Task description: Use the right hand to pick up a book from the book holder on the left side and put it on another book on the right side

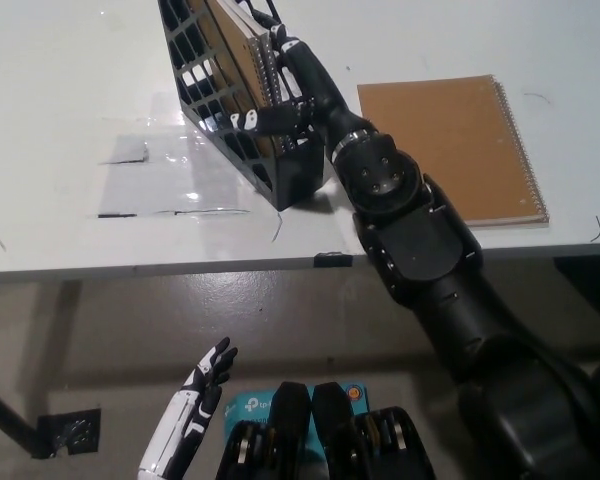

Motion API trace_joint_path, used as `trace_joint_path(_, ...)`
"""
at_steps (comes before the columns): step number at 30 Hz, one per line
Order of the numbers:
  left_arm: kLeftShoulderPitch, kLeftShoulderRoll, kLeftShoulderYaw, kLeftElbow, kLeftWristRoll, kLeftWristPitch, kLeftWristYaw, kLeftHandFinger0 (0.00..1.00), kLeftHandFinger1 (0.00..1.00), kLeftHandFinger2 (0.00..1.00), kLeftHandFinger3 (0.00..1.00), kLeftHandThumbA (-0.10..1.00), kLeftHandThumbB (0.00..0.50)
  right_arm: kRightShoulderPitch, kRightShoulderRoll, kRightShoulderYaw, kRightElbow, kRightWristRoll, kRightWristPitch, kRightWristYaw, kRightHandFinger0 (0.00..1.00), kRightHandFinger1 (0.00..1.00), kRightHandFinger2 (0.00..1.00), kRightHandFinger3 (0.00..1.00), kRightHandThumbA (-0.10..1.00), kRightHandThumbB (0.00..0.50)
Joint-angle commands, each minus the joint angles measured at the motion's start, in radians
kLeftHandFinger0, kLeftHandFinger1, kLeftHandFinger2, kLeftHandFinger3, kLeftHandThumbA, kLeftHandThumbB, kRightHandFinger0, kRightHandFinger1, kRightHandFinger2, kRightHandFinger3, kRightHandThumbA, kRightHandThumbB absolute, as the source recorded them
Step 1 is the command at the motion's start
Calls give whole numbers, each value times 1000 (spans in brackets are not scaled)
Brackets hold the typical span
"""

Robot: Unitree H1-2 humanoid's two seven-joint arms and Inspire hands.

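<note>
Head view: black holder (pixel 235 100) stands on the white table (pixel 70 90), brown spiral book (pixel 242 70) upright inside it. Right hand (pixel 298 85) reaches into the holder, fingers open at that book's spiral edge. Second book (pixel 450 145) lies flat right of the holder. Left hand (pixel 195 410) hangs below the table edge, fingers spread, empty.

Teal box (pixel 248 408) at bottom edge — partial white "tp-" lettering, nothing more legible.

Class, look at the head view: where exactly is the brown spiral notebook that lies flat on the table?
The flat brown notebook lies on the white table, at upper right, just right of the black right hand and the black book holder.
</note>
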Motion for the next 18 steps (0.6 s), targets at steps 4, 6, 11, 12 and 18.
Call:
trace_joint_path(4,-7,17,3,-15,23,-43,0,1000,1000,1000,1000,1000,311,-93,32,-34,17,42,-64,-26,275,287,396,567,859,278)
trace_joint_path(6,-9,16,3,-16,19,-42,-1,1000,1000,1000,1000,1000,309,-87,48,-48,17,62,-72,-25,1,2,6,89,676,270)
trace_joint_path(11,-15,19,4,-10,25,-52,2,1000,1000,1000,1000,1000,308,-76,68,-60,22,84,-52,1,0,0,34,0,287,211)
trace_joint_path(12,-15,20,5,-10,22,-54,1,1000,1000,1000,1000,1000,302,-74,69,-61,28,86,-54,5,0,2,58,0,250,207)
trace_joint_path(18,-20,22,9,-15,15,-42,-1,1000,1000,1000,1000,1000,298,-73,67,-66,64,87,-76,-13,0,15,232,77,163,163)
